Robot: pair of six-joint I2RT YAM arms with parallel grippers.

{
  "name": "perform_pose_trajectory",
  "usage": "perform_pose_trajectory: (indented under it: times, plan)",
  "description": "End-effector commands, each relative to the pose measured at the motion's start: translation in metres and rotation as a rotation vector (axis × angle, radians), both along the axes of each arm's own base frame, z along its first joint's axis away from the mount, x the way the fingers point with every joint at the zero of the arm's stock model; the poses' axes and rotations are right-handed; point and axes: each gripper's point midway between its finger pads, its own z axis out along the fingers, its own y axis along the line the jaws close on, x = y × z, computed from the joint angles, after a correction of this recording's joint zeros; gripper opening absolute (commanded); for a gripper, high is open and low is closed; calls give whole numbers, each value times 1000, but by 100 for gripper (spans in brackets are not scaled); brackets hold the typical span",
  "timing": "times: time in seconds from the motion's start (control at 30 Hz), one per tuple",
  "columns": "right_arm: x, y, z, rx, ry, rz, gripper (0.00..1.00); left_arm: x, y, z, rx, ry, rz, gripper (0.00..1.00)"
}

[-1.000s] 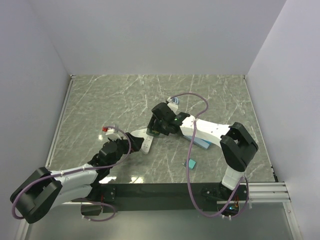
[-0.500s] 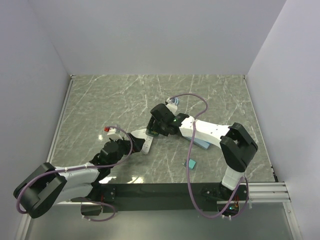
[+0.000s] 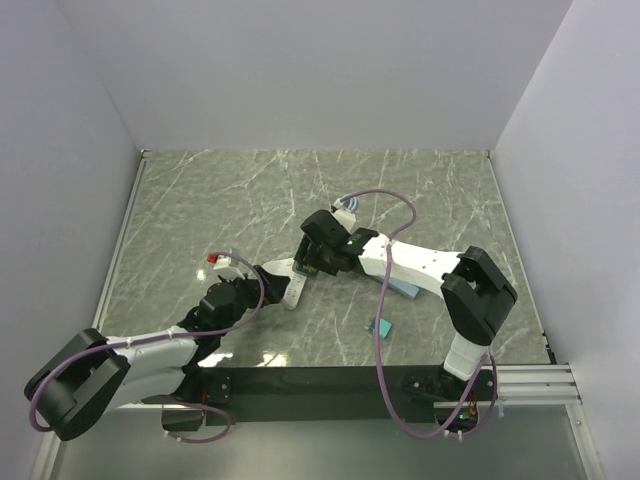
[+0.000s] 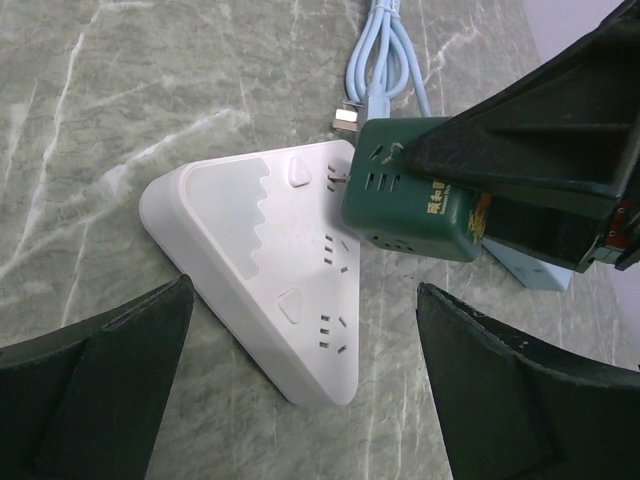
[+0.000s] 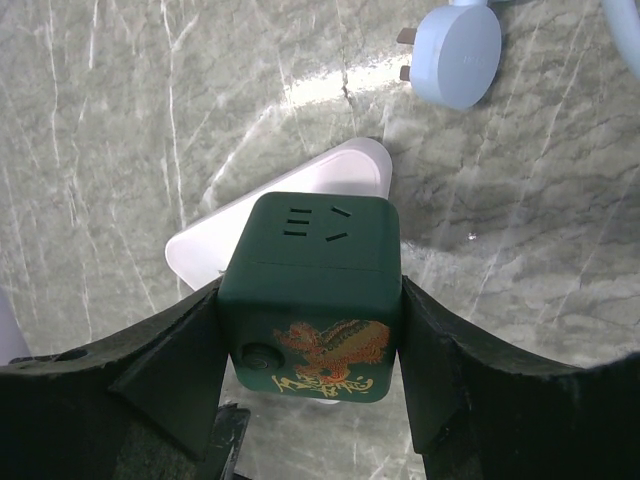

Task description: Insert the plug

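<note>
Right hand [image 5: 310,295] is gripping the green plug [image 4: 410,195], left hand [image 4: 305,292] open. I'd square its prongs to the strip [image 4: 220,230] socket underneath, then push straight.

Setting: robot lab test cell. Counter [image 3: 200,200] with a green marble-look top, boxed in by plain pale walls [image 3: 320,70] at 9, 12 and 3 o'clock. Left arm [image 3: 150,350] and right arm [image 3: 430,265] sit on a black base rail [image 3: 320,381] at 6 o'clock. Bare aluminium extrusion [image 3: 535,380] at 5 o'clock. Purple cables [image 3: 381,191] loop loose off the arms.
</note>
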Motion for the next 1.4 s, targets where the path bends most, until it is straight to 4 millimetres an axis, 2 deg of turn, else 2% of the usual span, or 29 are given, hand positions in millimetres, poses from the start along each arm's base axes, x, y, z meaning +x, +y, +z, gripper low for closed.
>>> perform_pose_trajectory:
  times: [0.0,0.23,0.83,1.37]
  plan:
    - [-16,-12,-2,-62,31,29,0,3,-2,16,-38,-42,2,99]
    - [-9,-9,3,-63,29,63,0,3,-2,16,-37,-43,1,100]
    - [17,-20,-6,-89,59,79,0,4,2,11,-11,-37,17,99]
    - [31,-20,-8,-174,43,97,0,20,-1,3,39,-38,34,99]
